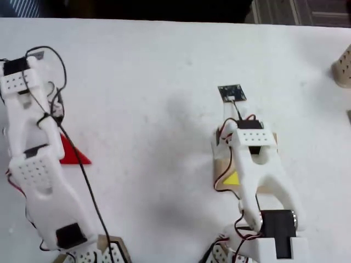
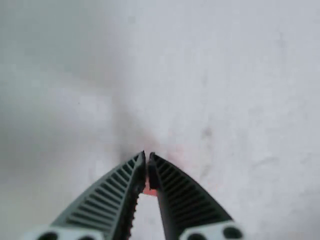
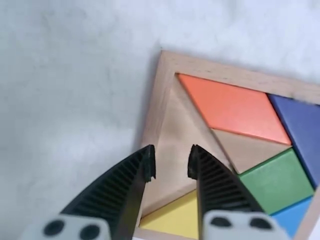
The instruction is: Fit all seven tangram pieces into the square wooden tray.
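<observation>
The square wooden tray (image 3: 165, 65) lies under my right arm and holds an orange parallelogram (image 3: 232, 107), a dark blue piece (image 3: 300, 130), a green piece (image 3: 275, 180), a light blue piece (image 3: 292, 217) and a yellow piece (image 3: 175, 217). My right gripper (image 3: 170, 162) hangs open over a bare triangular recess (image 3: 172, 135) at the tray's edge, with nothing between its fingers. In the high view the tray (image 1: 222, 164) shows the yellow piece (image 1: 231, 178). A red triangle (image 1: 74, 156) sits by the left arm. My left gripper (image 2: 147, 159) is shut, with a red sliver (image 2: 148, 189) between its fingers.
White table (image 1: 148, 82) with free room in the middle and at the back. A perforated wooden object (image 1: 343, 68) stands at the right edge. A brown block (image 1: 118, 246) sits by the left arm's base. Loose cables trail along both arms.
</observation>
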